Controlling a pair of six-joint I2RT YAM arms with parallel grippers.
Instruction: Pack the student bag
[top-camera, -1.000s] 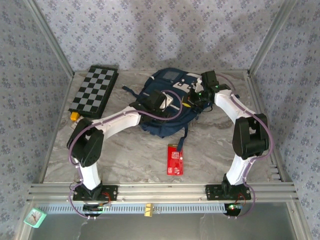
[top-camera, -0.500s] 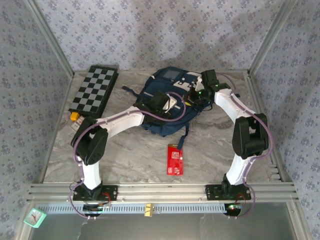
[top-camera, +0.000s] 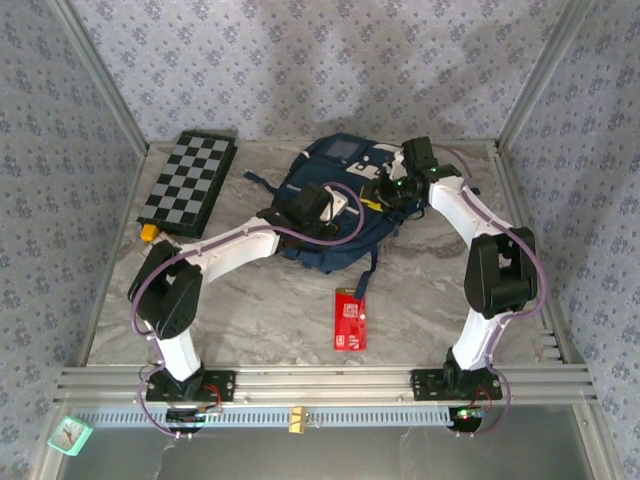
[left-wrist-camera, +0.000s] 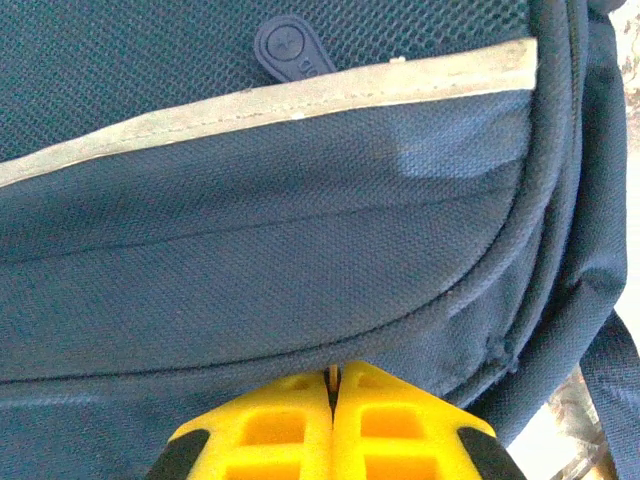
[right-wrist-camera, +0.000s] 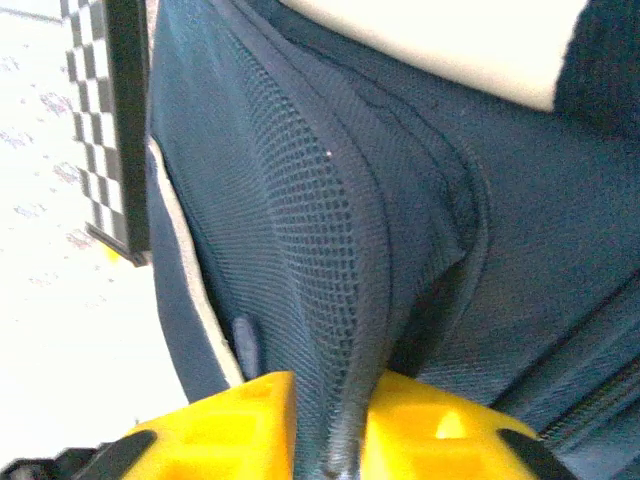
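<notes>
Floral wallpaper (top-camera: 300, 60) backs a marbled table (top-camera: 250, 300), and the student bag (top-camera: 318, 252) lies flat at its far middle, between the two wrists. Its long axis runs far to near. The end with the pale patch points at the back wall, and a dark strap (top-camera: 366, 280) trails off the near end toward a red card (top-camera: 350, 320). A chessboard (top-camera: 190, 180) lies well apart at far left. The left gripper (left-wrist-camera: 332, 375) has its yellow jaws pressed together against the bag's lower pocket seam. The right gripper (right-wrist-camera: 335, 385) straddles a ridge of the bag's piped edge, but whether it clamps the ridge cannot be told.
</notes>
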